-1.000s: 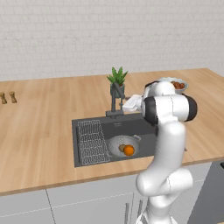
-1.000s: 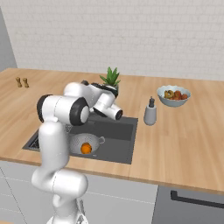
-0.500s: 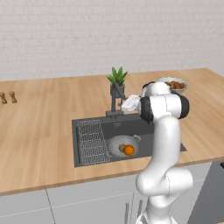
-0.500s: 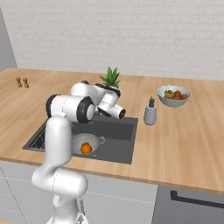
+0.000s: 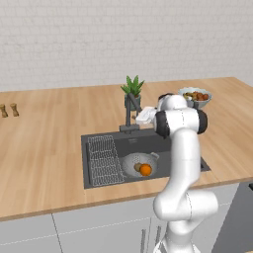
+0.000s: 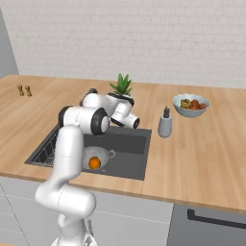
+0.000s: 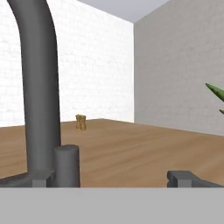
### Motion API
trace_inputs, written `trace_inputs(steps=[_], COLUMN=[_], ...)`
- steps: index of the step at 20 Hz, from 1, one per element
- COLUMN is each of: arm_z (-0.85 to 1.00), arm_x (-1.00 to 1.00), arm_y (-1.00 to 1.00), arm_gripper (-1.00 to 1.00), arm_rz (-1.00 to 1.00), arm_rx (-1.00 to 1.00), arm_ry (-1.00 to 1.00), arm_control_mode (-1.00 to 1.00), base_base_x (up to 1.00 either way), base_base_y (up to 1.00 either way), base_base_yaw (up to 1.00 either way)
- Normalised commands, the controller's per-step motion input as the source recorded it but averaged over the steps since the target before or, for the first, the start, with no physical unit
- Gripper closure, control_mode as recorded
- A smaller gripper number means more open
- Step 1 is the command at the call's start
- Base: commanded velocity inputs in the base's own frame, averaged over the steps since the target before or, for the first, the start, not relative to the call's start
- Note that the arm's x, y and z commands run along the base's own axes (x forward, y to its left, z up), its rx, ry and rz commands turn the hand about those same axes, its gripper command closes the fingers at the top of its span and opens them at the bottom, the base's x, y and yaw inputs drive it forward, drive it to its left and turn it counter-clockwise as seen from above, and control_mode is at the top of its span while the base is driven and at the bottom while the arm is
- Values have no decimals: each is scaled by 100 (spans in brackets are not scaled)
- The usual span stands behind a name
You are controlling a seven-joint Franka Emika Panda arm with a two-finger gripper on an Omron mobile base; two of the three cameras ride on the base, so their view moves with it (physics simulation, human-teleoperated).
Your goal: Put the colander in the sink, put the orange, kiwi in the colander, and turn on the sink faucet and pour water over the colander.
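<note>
**A:** Two fruits sit inside the colander (image 5: 140, 164), as far as I can make out: the orange (image 5: 145, 170) shows plainly, and a small brownish shape touching it on its left looks like the kiwi (image 5: 138, 167).

**B:** And the colander itself?

**A:** It stands on the floor of the sink (image 5: 190, 160), near the basin's front edge, just beside the wire rack (image 5: 104, 160) that fills the basin's left part. From the right base camera the orange (image 6: 94, 163) lies low in the grey bowl (image 6: 99, 156), with one loop handle pointing toward the basin's right side.

**B:** Where is the claw?

**A:** The gripper (image 7: 114, 177) is up at the sink faucet (image 5: 130, 114), at the back edge of the basin. Through the hand camera the spout (image 7: 39, 87) rises as a thick dark column on the left, with a short dark post beside one fingertip (image 7: 183, 178). The fingers are spread wide and pinch nothing.

**B:** What else is on the counter?

**A:** A potted plant (image 6: 120, 86) stands just behind the faucet, a soap bottle (image 6: 165, 124) stands near the basin's right back corner, and a fruit bowl (image 6: 191, 104) is further right toward the back edge. Two small brown shakers (image 5: 9, 109) stand well apart from all that, at the far left edge of the counter (image 5: 44, 133).
</note>
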Motion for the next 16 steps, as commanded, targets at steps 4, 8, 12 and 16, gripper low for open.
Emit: trace_inputs(steps=[4,8,12,16], arm_z=[-8,-3,-3,-6], arm_x=[33,13,2,0], arm_y=[0,5,12,4], arm_gripper=[-100,-100,100,100], arm_rz=[0,0,0,0], arm_rx=[0,0,0,0], arm_ry=[0,-5,-5,-4], arm_control_mode=[-100,-100,-100,-100], base_base_x=[0,0,0,0], base_base_y=[0,0,0,0], base_base_yaw=[0,0,0,0])
